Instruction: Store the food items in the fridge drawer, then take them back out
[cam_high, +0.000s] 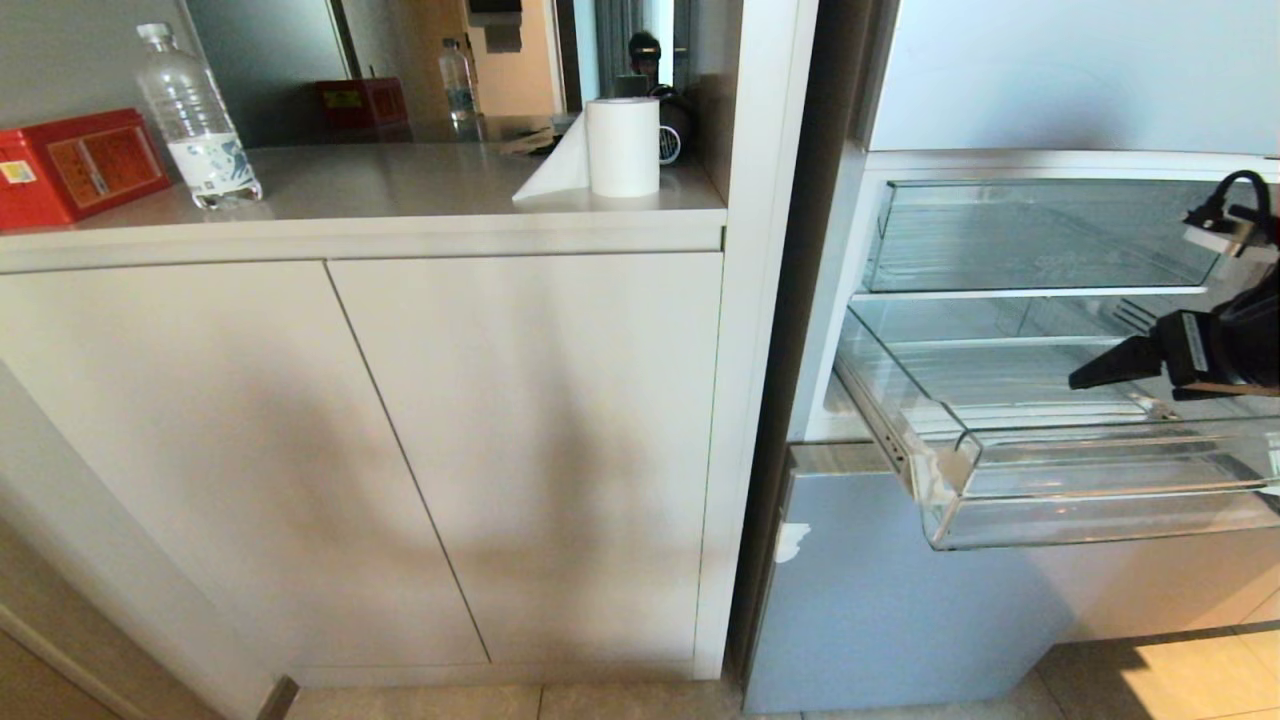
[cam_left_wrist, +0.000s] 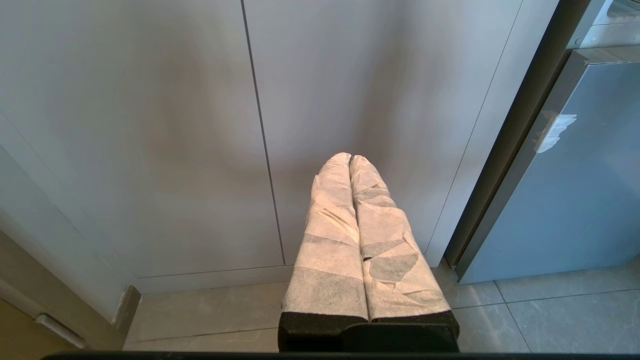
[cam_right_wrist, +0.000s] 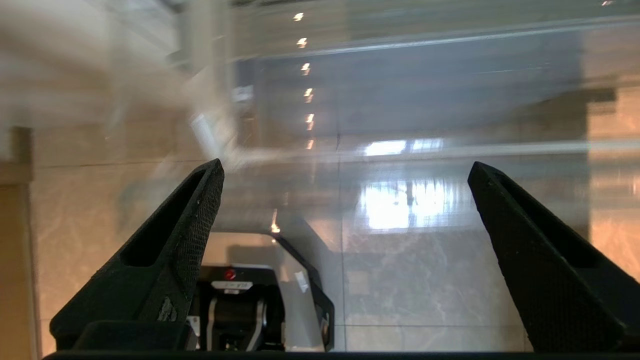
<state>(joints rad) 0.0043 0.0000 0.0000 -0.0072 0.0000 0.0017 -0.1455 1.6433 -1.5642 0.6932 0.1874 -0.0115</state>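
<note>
text: none legible | bottle (cam_high: 196, 120) label & red box (cam_high: 75, 165) print too small to read

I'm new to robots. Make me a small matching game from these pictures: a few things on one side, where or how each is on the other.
Things:
1. water bottle
2. paper roll
3. fridge drawer
4. right end effector

Place or state:
A. pulled out, see-through
B. counter, beside the red box
C. fingers wide open
D. counter, near the fridge side

Pairs: 1-B, 2-D, 3-A, 4-C
</note>
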